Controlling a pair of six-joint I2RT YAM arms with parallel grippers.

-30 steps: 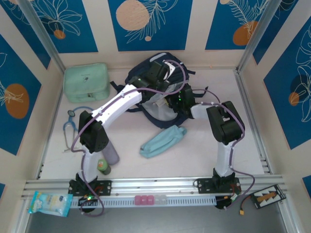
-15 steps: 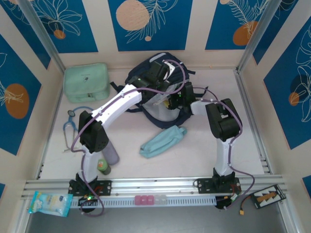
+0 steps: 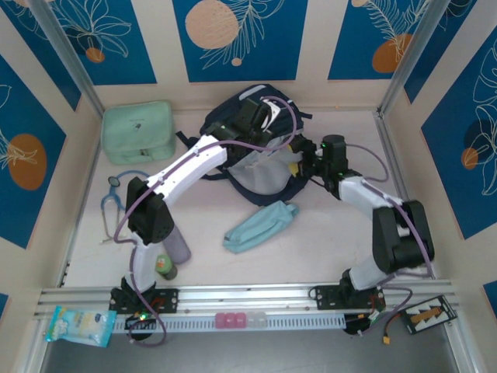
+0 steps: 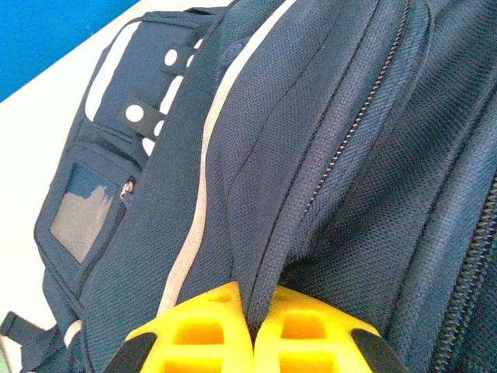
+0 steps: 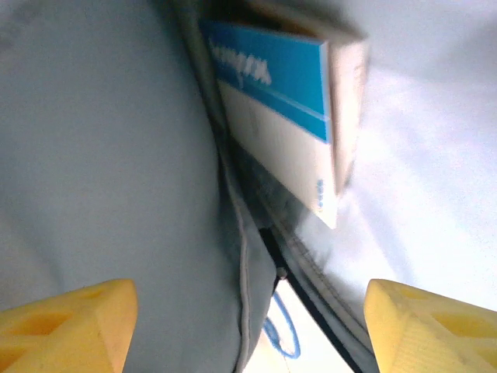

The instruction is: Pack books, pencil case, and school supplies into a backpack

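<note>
Left gripper (image 4: 250,334): clamped on a fold of backpack (image 4: 326,155) fabric.
Right gripper (image 5: 248,318): wide apart, empty, at the opening, facing a book (image 5: 272,116) already inside.
Not yet packed: pencil case (image 3: 260,225), near-centre; school supplies case (image 3: 178,245), near left.

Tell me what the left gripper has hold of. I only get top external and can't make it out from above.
Observer: The left gripper is shut on a fold of the backpack, pinched beside a zipper line.
Operator: And the right one, carrying anything?
Observer: No. The right gripper is open with nothing between its fingers. It looks into the bag's pale grey lining.
Operator: Any book in there?
Observer: Yes, a book with a blue and white cover sits inside against the lining, ahead of the open jaws.
</note>
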